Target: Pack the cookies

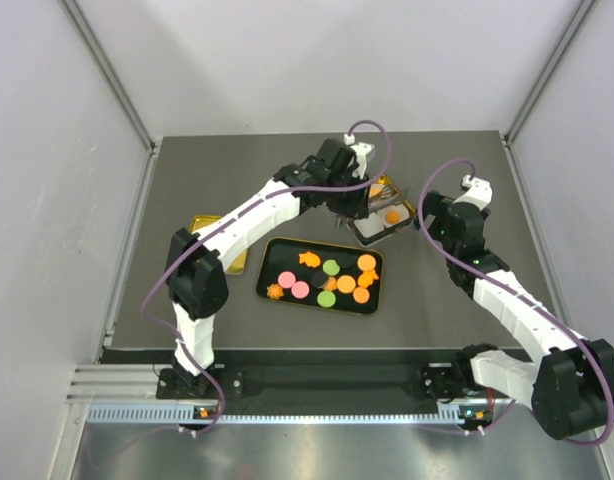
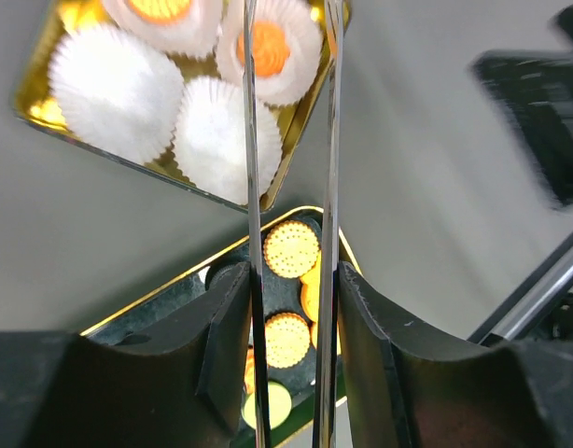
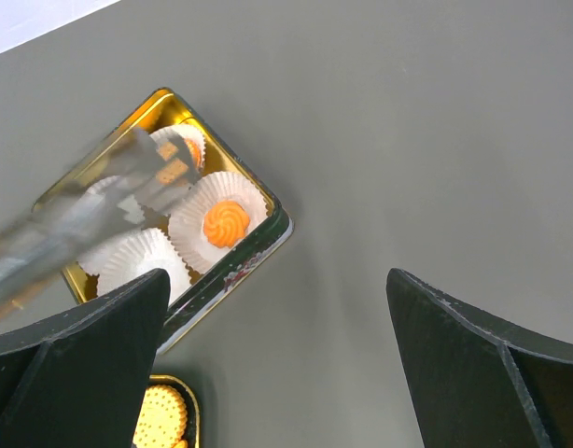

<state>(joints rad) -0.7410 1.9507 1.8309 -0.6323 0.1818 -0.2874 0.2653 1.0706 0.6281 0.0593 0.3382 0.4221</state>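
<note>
Left claw (image 2: 291, 280) on tongs (image 2: 252, 140), cookies (image 2: 291, 247) in black tray (image 1: 285, 253) just beside

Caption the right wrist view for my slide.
Open right gripper over the table beside a gold tin of paper cups, one holding an orange swirl cookie; blurred tongs over the tin.

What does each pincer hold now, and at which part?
Left pincer clamps metal tongs across both blades, tips pointing forward. Right pincer is open, holding nothing.
</note>
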